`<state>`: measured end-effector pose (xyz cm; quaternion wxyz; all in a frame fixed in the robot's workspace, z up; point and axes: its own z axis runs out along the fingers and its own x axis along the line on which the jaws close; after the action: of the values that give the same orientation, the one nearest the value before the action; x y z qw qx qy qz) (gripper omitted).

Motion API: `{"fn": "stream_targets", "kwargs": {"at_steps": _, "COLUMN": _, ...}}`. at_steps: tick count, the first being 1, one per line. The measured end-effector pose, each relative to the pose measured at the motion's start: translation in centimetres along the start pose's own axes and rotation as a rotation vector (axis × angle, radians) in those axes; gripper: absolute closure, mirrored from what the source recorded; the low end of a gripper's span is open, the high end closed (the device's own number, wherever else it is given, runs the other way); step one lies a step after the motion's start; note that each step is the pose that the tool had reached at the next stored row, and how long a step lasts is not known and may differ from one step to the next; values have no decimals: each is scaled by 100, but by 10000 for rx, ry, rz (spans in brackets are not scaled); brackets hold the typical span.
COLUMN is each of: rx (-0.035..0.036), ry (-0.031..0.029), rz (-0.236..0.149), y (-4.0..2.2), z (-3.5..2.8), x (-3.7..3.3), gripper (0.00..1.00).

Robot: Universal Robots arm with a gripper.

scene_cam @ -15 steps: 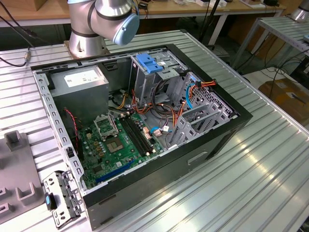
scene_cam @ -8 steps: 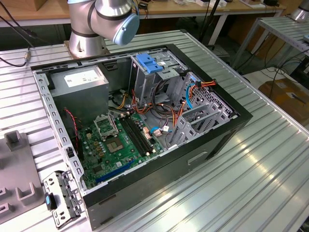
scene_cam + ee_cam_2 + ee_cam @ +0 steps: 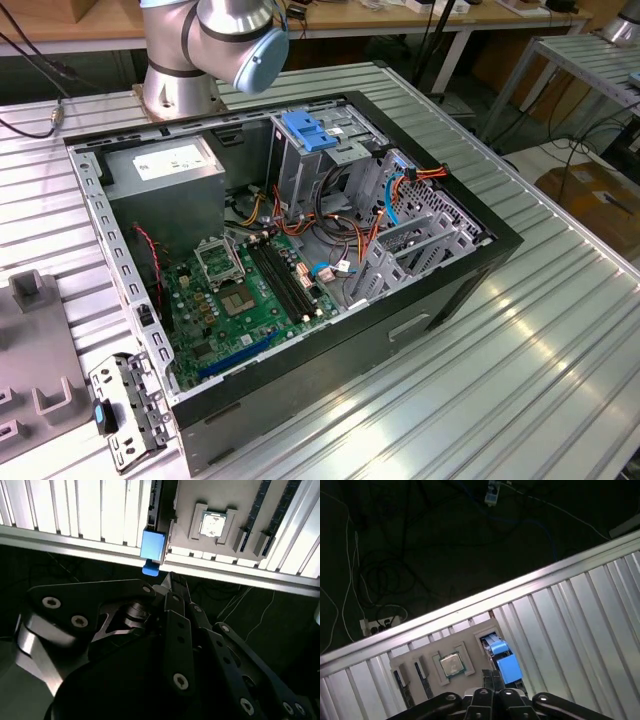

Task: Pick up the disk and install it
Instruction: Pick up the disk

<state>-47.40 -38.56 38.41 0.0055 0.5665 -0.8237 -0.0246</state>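
Close up in the second wrist view, the claw (image 3: 169,580) has its fingers pressed together, empty, near the disk (image 3: 152,547), slotted in a grey tray (image 3: 185,495) beside a chip (image 3: 214,524) at the counter (image 3: 75,510) edge; the exterior view shows instead the opened computer case (image 3: 450,285)

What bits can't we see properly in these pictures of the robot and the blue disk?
1. The disk: in the first wrist view, the part down in the gray tray's slot is hidden by the tray.
2. The arm: cut off by the exterior view's top edge.
3. The chip: its print is too small in both wrist views.
4. The floor beyond the table: too dark in both wrist views.
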Motion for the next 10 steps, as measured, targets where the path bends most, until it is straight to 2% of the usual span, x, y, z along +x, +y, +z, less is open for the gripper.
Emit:
{"fn": "stream_targets", "kwargs": {"at_steps": 2, "rx": -7, "ry": 19, "rz": -388, "y": 0, "z": 0, "x": 0, "gripper": 89}}
{"fn": "stream_targets", "kwargs": {"at_steps": 10, "rx": -27, "ry": 66, "rz": -1408, "y": 0, "z": 0, "x": 0, "gripper": 89}}
